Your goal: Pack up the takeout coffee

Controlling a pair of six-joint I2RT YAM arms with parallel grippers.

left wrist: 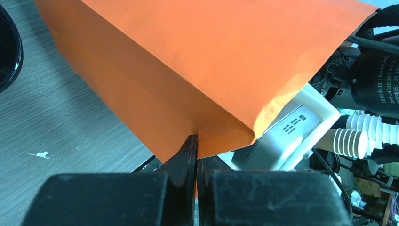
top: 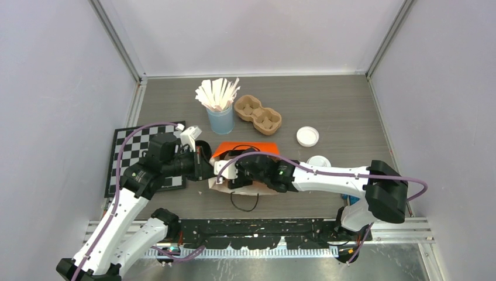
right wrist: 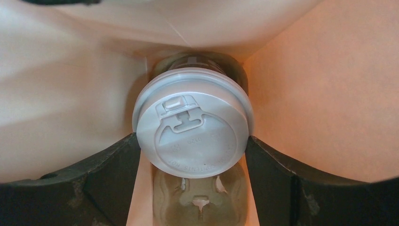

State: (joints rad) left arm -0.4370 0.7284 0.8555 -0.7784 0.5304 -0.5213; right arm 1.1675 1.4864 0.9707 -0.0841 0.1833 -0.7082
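Observation:
An orange paper bag [top: 231, 148] stands near the table's front middle with its mouth open. My left gripper [top: 206, 170] is shut on the bag's edge, and the left wrist view shows the orange paper [left wrist: 188, 61] pinched between the closed jaws [left wrist: 196, 141]. My right gripper [top: 235, 174] reaches inside the bag. In the right wrist view its fingers [right wrist: 113, 165] press on both sides of a takeout coffee cup with a white lid [right wrist: 193, 122]. The cup sits over a brown pulp carrier [right wrist: 200, 202] inside the bag. A second white lid [top: 319, 160] shows just behind my right arm.
A light-blue cup of white sticks [top: 220, 117] and an empty brown two-cup carrier [top: 258, 115] stand behind the bag. A loose white round lid [top: 307, 136] lies to the right. A checkerboard [top: 126, 153] lies at the left. Grey walls enclose the table.

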